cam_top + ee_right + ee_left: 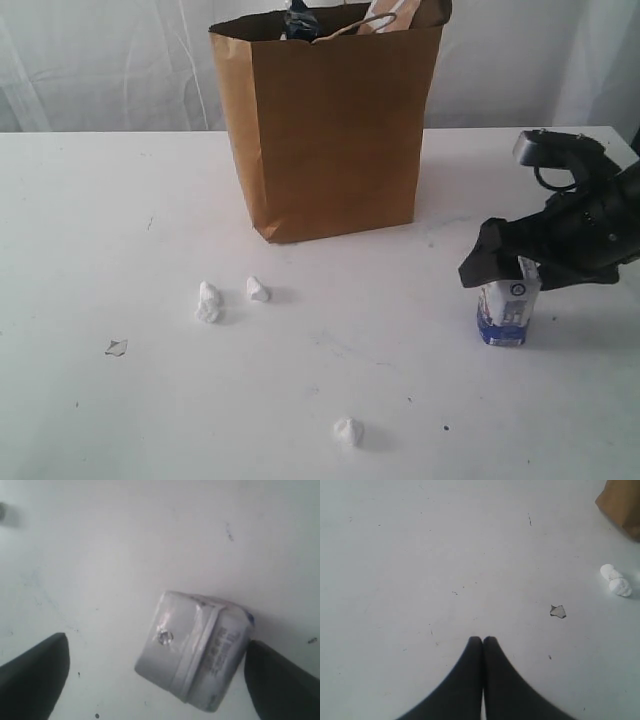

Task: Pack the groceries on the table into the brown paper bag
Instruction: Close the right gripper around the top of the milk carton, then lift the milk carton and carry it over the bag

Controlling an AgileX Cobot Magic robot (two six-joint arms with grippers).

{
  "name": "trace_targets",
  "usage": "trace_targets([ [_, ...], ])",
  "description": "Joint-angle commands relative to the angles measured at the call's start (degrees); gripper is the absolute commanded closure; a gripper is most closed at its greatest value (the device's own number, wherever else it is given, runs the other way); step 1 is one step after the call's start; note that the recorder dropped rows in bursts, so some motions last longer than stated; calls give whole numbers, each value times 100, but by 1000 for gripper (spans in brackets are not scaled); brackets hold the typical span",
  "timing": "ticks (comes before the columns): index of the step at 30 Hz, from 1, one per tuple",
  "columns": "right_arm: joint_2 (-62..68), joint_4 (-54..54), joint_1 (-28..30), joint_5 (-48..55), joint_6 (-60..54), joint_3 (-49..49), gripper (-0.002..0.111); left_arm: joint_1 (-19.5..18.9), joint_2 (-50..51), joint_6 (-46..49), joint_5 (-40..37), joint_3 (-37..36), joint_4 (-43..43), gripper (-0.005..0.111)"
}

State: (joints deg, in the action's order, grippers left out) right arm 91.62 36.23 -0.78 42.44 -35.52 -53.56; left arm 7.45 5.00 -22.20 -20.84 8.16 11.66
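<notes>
The brown paper bag (330,130) stands upright at the back middle of the white table (120,220). A dark blue item (300,22) and the bag's paper handles (375,22) show at its mouth. One small white-blue carton (508,312) stands at the right. My right gripper (510,270) hangs open just over its top. In the right wrist view the carton (195,650) lies between the spread fingers, close against one and far from the other. My left gripper (483,639) is shut and empty above bare table, out of the exterior view.
Three white crumpled lumps lie on the table: two side by side (208,302) (258,289) in front of the bag, and one near the front edge (348,431). A small grey scrap (117,347) lies at the left. The left wrist view catches the bag's corner (622,505).
</notes>
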Motion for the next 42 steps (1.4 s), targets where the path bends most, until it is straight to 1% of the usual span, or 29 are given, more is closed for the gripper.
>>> trace_targets([
  [1,74,-12,-170,76,-34,-19,21,-4,-26,-56,-22,-18,-32,107],
  [15,494,-342,-207,-478,-1,-19,22,-4,-26,-56,-22,-18,-32,107],
  [17,518,-391,-207,-592,212,-19,22,-4,-26,-56,-22,-18,-32,107],
  [19,518,-684,-207,-635,530,-19,22,-4,-26,-56,-21,-18,-49,107],
  [21,518,-1089,-207,-635,943,-19,28,-4,-26,-56,-21,-18,-49,107],
  [22,518,-1297,-207,-635,1242,-19,34,-4,-26,-56,-21,-18,-67,107],
  [24,518,-1386,-207,-611,1331,-19,48,-4,-26,-56,-21,-18,-67,107],
  [27,518,-1386,-207,-525,1331,-29,76,-4,-26,-56,-21,-18,-67,107],
  [28,518,-1386,-207,-501,1331,-29,83,-4,-26,-56,-21,-18,-81,107],
  [30,508,-1386,-207,-224,1331,-78,92,-4,-26,-56,-21,-18,-93,107],
  [31,508,-1386,-207,-59,1331,-143,96,-4,-26,-56,-21,-18,-93,107],
  [34,442,-1386,-207,267,1331,-328,100,-4,-26,-56,-21,-18,-93,107],
  [42,-48,-1386,-207,1010,1331,-1168,100,-4,-26,-56,-21,-18,-93,107],
])
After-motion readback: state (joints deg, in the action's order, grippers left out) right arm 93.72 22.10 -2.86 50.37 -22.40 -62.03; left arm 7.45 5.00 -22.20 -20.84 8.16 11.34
